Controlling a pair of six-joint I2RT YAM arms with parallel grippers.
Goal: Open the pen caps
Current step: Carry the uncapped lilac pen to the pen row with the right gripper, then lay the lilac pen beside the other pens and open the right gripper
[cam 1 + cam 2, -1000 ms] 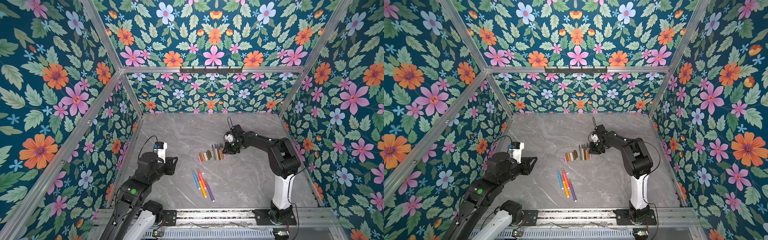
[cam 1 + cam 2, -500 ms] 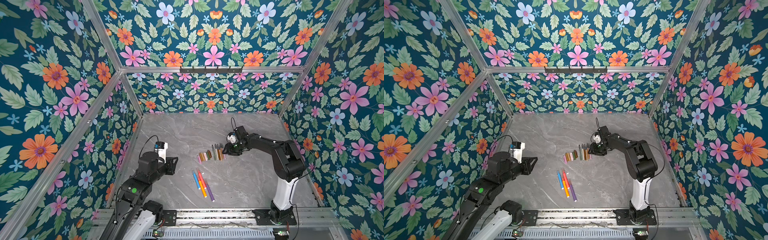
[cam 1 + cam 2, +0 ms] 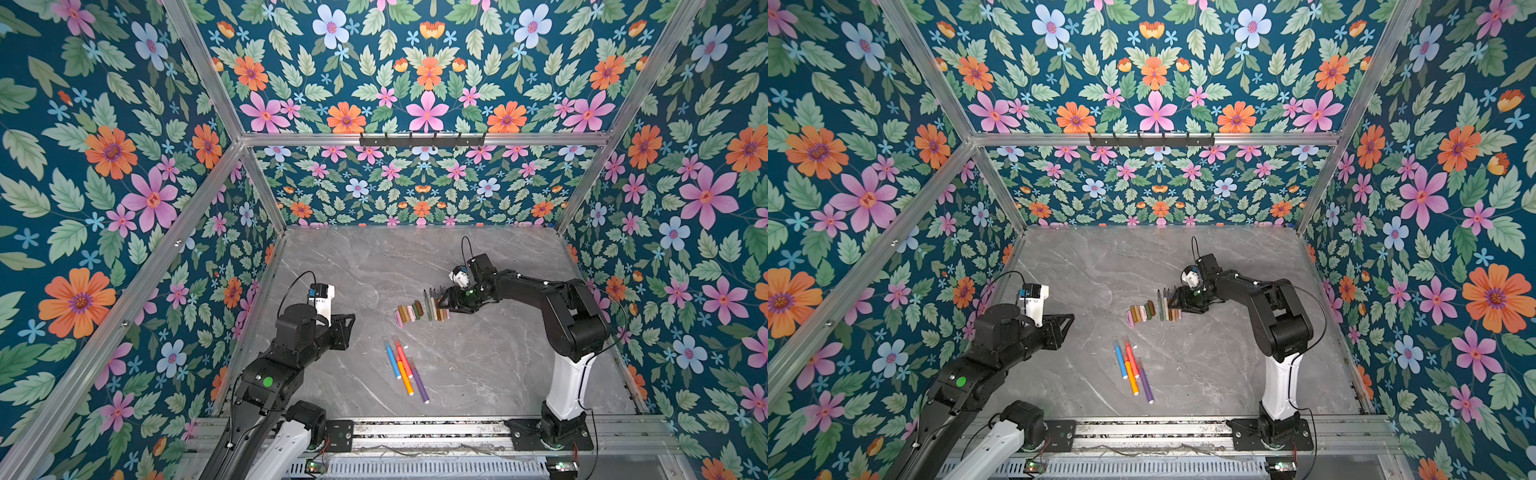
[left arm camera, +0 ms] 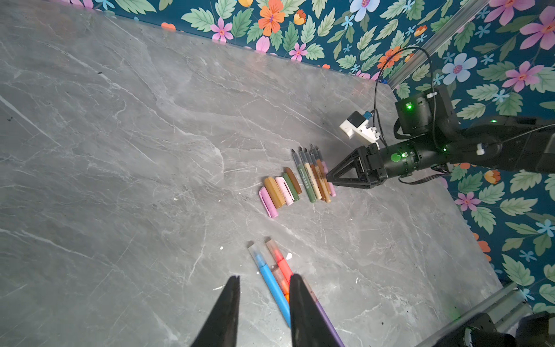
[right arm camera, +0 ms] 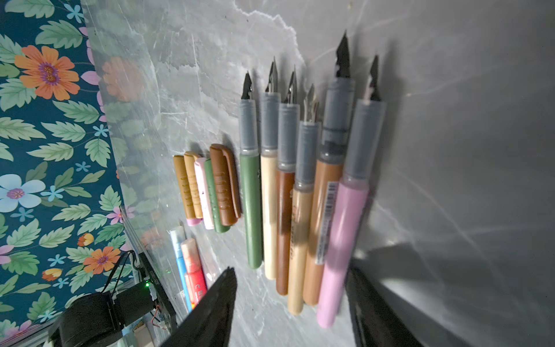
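Several loose pen caps (image 3: 409, 311) (image 3: 1142, 311) (image 4: 279, 192) (image 5: 207, 189) in pink, tan, olive and brown lie packed side by side on the grey table. Right beside them lies a row of uncapped pens (image 3: 435, 305) (image 3: 1168, 307) (image 4: 313, 177) (image 5: 300, 195) with bare nibs. My right gripper (image 3: 444, 302) (image 3: 1177, 302) (image 4: 329, 177) (image 5: 290, 270) is open low at the butt ends of that row, its fingers standing on either side and gripping nothing; the pink pen (image 5: 342, 240) lies nearest one finger. My left gripper (image 3: 347, 322) (image 3: 1067, 322) (image 4: 265, 278) hangs open and empty near the front left.
Blue, red, orange and purple capped markers (image 3: 403, 370) (image 3: 1133, 370) (image 4: 270, 276) (image 5: 189, 264) lie together in front of the caps, below my left gripper's fingers. Floral walls enclose the table (image 3: 478, 361) on three sides, and a metal rail (image 3: 415, 428) runs along the front.
My right gripper's jaws have opened and it has risen a little and moved toward the row of uncapped pens. The left arm has not moved.
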